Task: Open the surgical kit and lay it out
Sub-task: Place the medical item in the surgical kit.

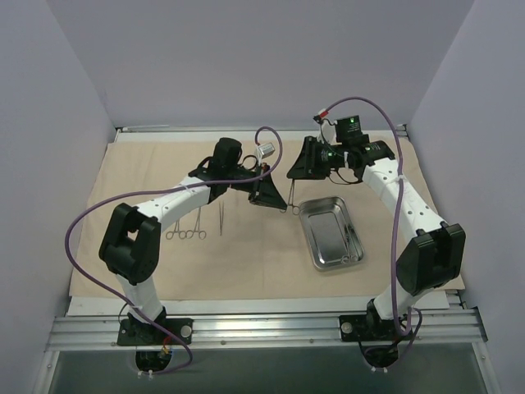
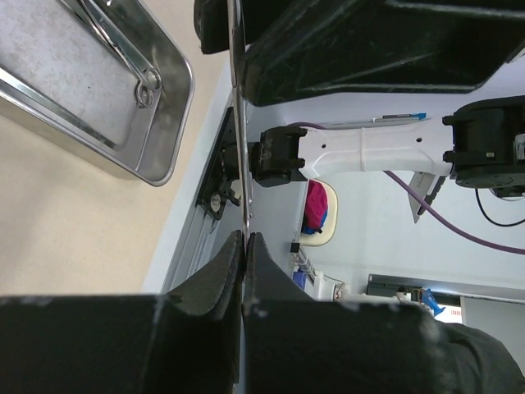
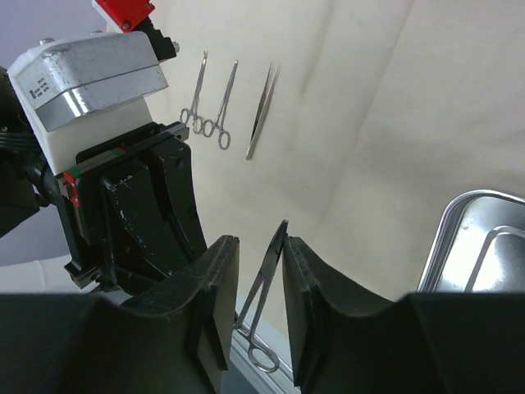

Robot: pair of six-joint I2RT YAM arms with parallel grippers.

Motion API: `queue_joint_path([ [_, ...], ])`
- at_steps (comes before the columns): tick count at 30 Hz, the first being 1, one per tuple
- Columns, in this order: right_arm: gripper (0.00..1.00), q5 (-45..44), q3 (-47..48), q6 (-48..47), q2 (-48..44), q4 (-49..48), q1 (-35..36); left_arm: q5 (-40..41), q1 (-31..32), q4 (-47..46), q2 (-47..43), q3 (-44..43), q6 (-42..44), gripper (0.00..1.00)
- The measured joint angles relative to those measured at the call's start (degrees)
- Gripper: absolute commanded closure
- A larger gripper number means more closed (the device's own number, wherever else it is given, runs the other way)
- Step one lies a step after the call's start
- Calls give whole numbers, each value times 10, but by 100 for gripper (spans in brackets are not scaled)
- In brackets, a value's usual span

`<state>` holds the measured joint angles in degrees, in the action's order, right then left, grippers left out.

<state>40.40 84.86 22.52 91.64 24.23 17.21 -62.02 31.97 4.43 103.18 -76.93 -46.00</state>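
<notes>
The beige wrapping cloth (image 1: 148, 164) lies spread flat over the table. The steel tray (image 1: 332, 234) sits on it at centre right; the left wrist view shows one forceps (image 2: 123, 49) lying in the tray (image 2: 74, 82). My left gripper (image 1: 280, 199) (image 2: 244, 238) is shut on a thin ring-handled forceps (image 2: 240, 123) and holds it roughly level above the cloth. My right gripper (image 1: 293, 175) (image 3: 261, 242) is open around that forceps (image 3: 267, 295), whose tip leans on the right finger. Two forceps (image 1: 187, 233) (image 3: 212, 111) and tweezers (image 1: 221, 215) (image 3: 262, 111) lie in a row on the left.
The cloth's front edge and a metal rail (image 1: 262, 328) run along the near side. The tray (image 3: 447, 238) is just to the right of both grippers. The enclosure walls (image 1: 49, 164) stand close on the left, right and back.
</notes>
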Motion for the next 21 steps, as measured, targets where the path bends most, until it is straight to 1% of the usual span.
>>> queue_joint_path([
  [1,82,0,-1,0,0,-2,0,-2,0,0,0,0,0,98],
  [2,89,1,-2,0,1,-4,1,-3,0,0,0,0,0,98],
  [3,100,1,-2,1,1,-6,1,-5,-1,0,0,0,1,98],
  [4,100,2,-2,1,1,-9,1,-6,-1,1,0,0,2,98],
  [6,100,4,-2,7,1,-12,2,-6,-2,5,0,0,12,73],
  [8,100,1,-2,11,1,-11,5,3,-4,28,-1,-6,28,56],
  [11,100,-21,0,15,1,-1,14,53,-16,97,-10,-23,69,46],
  [12,100,-35,3,19,2,7,18,78,-21,124,-16,-33,84,45],
  [16,100,-96,32,46,9,42,40,170,-33,208,-42,-87,139,44],
  [21,100,-187,84,99,39,91,73,282,-7,270,-65,-167,194,46],
])
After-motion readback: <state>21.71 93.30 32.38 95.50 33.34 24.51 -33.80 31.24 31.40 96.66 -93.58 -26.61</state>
